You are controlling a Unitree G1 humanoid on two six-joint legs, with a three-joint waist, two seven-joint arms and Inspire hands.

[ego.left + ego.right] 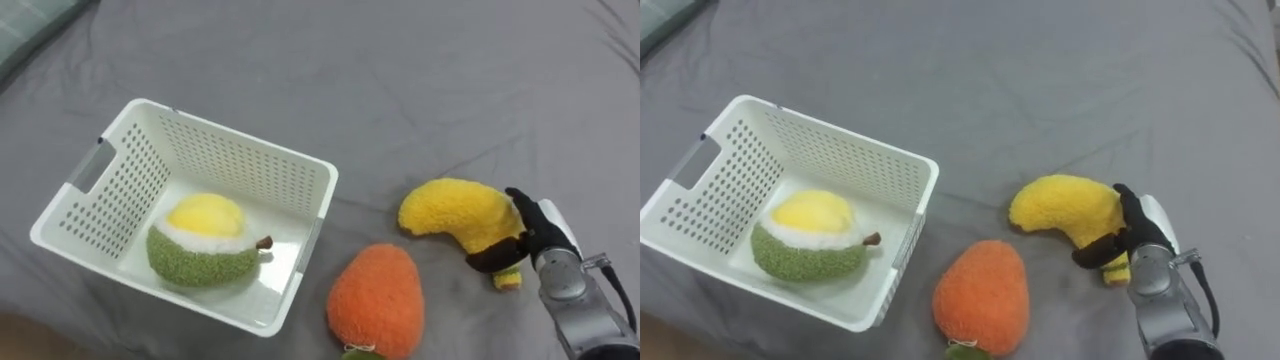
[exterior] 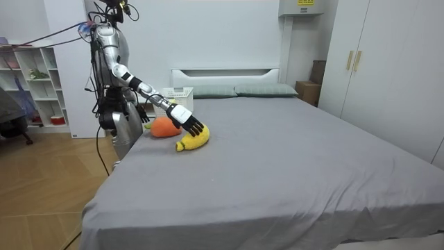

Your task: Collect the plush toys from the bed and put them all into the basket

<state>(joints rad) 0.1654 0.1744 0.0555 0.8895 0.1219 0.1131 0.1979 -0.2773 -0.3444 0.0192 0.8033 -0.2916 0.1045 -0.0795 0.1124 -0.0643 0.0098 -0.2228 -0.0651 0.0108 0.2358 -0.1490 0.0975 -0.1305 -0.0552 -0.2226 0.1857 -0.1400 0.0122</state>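
The right hand (image 1: 535,235) has its fingers open over the narrow near end of the yellow banana toy (image 1: 455,215), which lies on the grey bed (image 1: 450,90). Its long axis runs diagonally, blunt end pointing left toward the white basket (image 1: 240,160). An orange toy (image 1: 377,300) lies near.

Soft, even light lies over the whole bed.
The grey bed (image 1: 480,80) is lit the same from edge to edge, and its folds make only faint dark lines. The white basket (image 1: 70,190) is the brightest thing on it. Small soft shadows sit close under the yellow toy (image 1: 455,215) and the orange toy (image 1: 378,300). In the room view the white walls (image 2: 222,35) are bright, and the wood floor (image 2: 41,187) has a mild glow.
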